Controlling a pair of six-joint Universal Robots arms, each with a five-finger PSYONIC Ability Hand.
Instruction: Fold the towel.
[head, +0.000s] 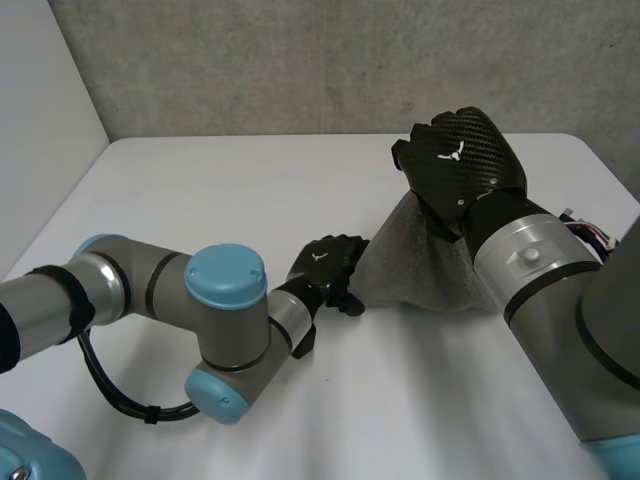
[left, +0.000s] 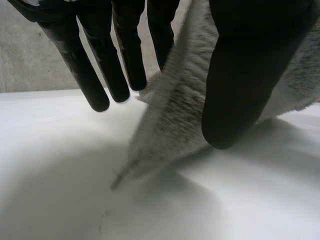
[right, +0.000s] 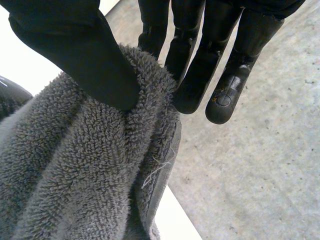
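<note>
- Your right hand (head: 460, 165) is pinching the towel (head: 420, 265) at its top, holding it up over the bench (head: 200, 190).
- Your left hand (head: 325, 265) is open at its lower corner, not yet pinching it.

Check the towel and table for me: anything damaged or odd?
Minor only: loose threads stick out of the towel near where the right hand pinches it, so that edge looks frayed. Nothing else stands out.
</note>
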